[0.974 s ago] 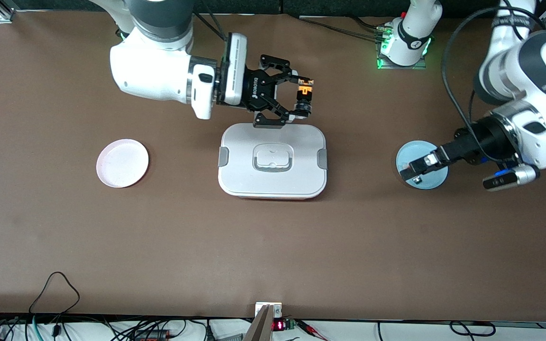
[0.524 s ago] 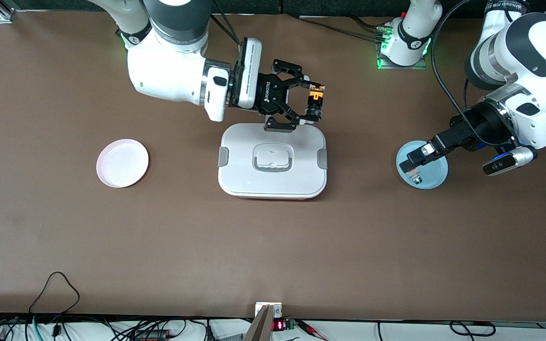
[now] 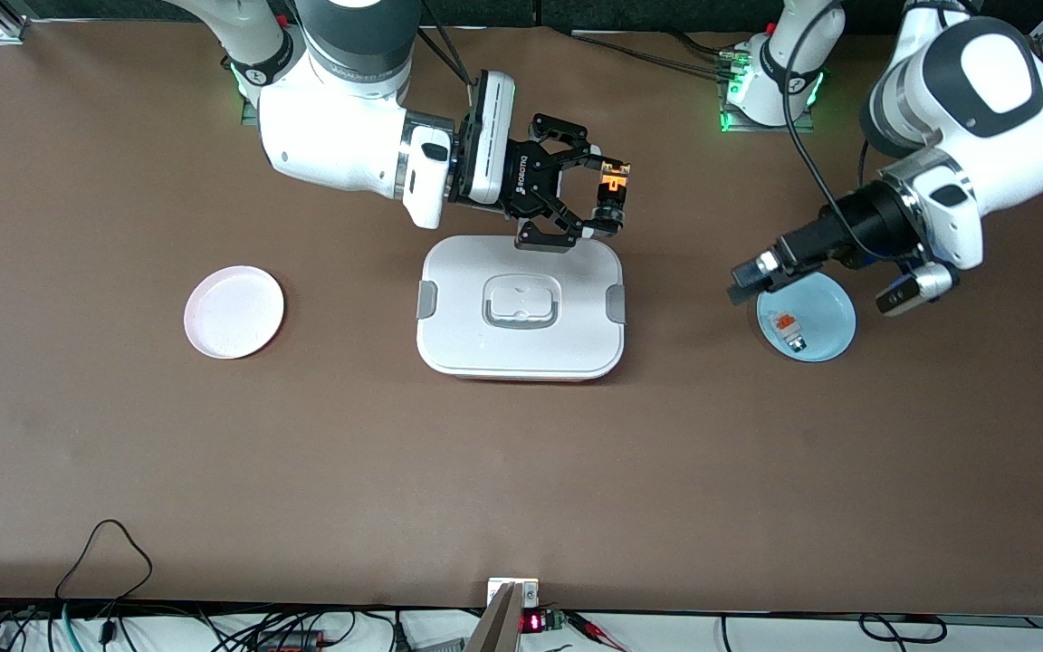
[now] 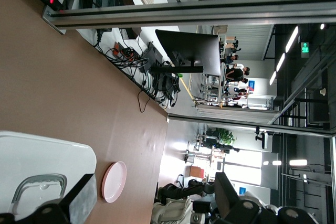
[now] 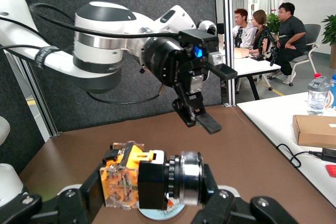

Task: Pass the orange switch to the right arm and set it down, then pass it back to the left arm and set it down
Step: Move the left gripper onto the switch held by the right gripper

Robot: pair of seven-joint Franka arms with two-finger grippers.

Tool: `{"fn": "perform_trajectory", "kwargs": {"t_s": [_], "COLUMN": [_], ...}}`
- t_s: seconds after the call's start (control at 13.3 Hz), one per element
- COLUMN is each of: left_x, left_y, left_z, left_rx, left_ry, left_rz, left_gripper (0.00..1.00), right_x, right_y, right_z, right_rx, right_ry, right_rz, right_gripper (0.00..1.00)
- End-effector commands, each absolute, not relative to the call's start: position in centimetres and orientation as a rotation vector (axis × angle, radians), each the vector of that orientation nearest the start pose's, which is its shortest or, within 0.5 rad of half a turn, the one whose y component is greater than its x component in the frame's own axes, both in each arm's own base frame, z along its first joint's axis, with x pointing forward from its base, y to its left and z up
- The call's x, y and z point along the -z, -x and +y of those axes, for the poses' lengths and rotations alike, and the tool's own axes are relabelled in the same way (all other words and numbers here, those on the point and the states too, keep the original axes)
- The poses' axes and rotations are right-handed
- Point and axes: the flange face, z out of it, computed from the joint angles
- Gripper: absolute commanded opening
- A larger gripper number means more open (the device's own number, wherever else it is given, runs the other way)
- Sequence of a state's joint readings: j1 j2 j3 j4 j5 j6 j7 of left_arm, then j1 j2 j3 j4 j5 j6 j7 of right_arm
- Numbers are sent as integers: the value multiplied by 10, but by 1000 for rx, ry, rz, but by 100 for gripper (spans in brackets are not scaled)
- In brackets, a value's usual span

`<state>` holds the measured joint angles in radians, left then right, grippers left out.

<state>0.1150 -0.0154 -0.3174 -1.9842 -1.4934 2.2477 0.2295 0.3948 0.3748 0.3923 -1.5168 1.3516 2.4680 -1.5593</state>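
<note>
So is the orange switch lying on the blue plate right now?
No, the orange switch is gripped by the right gripper above the box's edge.

My right gripper held the orange switch over the table just past the box, toward the bases. My left gripper hung over the blue plate's edge.

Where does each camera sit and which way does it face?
Front view: high across the table, looking down; right arm, left arm, box, right end effector gripping the orange switch.
Left wrist view: on the left arm, facing box and pink plate; own fingers show.
Right wrist view: on the right arm, facing the open left end effector past the switch.
Shared: front and left wrist both show the box.
</note>
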Motion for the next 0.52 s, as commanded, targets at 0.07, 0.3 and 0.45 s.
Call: {"fn": "perform_trajectory", "kwargs": {"t_s": [0.07,0.3,0.45], "left_x": [-529,-530,-531], "left_y": [-545,-543,-536], "left_z": [-180,-186,-201], "left_rx": [-308,-290,-274], "left_ry": [-1820,-1806,-1809], "left_rz": [461,476,533], "left_gripper": [99,99,99], "right_x": [-533,-533,-533], "right_y": [-537,-537,-537], "right_z": [474,474,474], "right_rx": [1030,1030,1030], "right_ry": [1535,1535,1535], "right_rz": [-1241,-1241,-1243], "right_gripper": [16,16,16]}}
